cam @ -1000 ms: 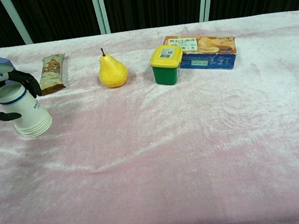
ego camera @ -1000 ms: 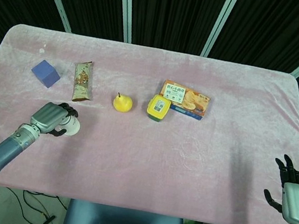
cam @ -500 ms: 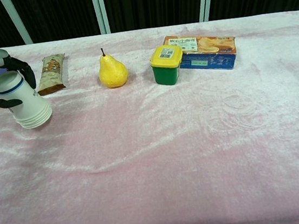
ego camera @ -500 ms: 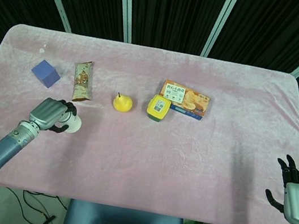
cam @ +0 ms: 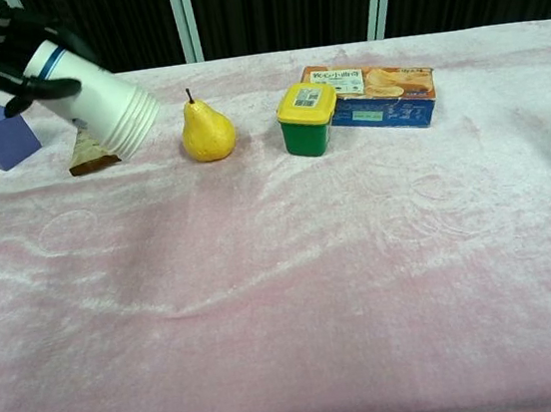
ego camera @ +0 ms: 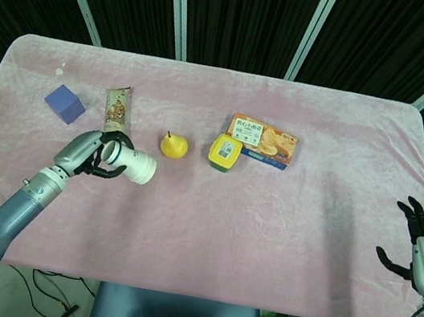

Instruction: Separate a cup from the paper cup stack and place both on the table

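Observation:
The white paper cup stack point(ego camera: 134, 166) point(cam: 96, 97), with a blue ring near its base, hangs tilted above the pink table, its rims pointing right and down. My left hand point(ego camera: 97, 155) point(cam: 3, 53) grips its base end, fingers wrapped around it. Far off at the table's right edge, my right hand point(ego camera: 423, 257) shows only in the head view, fingers spread and holding nothing.
Along the back of the table point(ego camera: 282, 227) lie a blue block point(ego camera: 64, 104), a snack bar point(ego camera: 117, 108), a yellow pear point(ego camera: 172, 145), a green tub with a yellow lid point(ego camera: 223, 152) and an orange-and-blue biscuit box point(ego camera: 262, 139).
My left hand has lifted the cup stack off the table and carried it up and to the right, tilting it further. The right hand has barely shifted.

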Motion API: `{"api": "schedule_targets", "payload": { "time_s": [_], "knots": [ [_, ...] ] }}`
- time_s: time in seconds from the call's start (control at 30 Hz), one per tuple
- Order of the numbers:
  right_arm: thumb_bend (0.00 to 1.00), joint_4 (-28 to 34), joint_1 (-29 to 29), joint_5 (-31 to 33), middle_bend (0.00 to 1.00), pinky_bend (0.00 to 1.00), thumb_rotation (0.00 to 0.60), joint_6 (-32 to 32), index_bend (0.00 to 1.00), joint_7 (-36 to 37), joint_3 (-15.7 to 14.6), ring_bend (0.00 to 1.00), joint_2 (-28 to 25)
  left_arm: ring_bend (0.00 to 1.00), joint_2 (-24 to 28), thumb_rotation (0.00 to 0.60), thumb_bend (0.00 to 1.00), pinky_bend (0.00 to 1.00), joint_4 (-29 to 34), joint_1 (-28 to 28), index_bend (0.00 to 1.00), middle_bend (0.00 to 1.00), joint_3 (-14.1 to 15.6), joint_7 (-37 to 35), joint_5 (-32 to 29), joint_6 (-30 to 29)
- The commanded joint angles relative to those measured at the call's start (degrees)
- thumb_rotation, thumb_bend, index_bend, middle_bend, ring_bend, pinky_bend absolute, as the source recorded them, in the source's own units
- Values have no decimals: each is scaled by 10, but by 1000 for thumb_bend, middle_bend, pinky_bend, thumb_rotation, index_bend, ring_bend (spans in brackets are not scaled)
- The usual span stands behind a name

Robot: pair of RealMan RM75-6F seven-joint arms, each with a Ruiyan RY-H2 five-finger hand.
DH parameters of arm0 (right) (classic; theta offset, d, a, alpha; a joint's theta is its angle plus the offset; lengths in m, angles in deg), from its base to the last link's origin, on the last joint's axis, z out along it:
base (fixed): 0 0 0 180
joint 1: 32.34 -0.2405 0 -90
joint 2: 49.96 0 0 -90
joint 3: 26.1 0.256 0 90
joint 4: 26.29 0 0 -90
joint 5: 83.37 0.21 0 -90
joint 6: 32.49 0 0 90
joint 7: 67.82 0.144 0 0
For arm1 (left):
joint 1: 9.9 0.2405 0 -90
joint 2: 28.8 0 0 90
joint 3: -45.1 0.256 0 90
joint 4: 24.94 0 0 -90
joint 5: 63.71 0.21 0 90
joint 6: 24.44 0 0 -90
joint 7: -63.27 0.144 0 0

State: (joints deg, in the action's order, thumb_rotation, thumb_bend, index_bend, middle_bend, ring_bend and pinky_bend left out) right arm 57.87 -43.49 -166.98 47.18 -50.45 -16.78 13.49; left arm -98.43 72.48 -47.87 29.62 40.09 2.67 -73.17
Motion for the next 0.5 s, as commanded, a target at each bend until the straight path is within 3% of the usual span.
{"api": "schedule_targets", "payload": {
  "time_s": [0.03, 0.27, 0.4, 0.5],
  "knots": [
    [163, -14, -36, -16, 46, 195, 600, -23, 163, 69, 26, 198, -28, 439, -27, 600, 478, 720, 31, -17, 547, 550, -50, -75, -27, 17],
    [162, -7, -72, -32, 46, 196, 600, -46, 189, 101, 39, 197, -57, 439, -68, 600, 477, 708, 6, -77, 550, 550, -117, -116, -96, 57],
    [162, 5, -89, -39, 46, 195, 600, -39, 214, 124, 50, 198, -53, 430, -85, 600, 478, 699, 1, -96, 550, 546, -171, -213, -151, 114],
    [163, 15, -102, -47, 46, 195, 600, -34, 237, 140, 56, 197, -48, 422, -102, 600, 478, 693, -15, -97, 549, 540, -200, -285, -155, 156]
  ]
}}
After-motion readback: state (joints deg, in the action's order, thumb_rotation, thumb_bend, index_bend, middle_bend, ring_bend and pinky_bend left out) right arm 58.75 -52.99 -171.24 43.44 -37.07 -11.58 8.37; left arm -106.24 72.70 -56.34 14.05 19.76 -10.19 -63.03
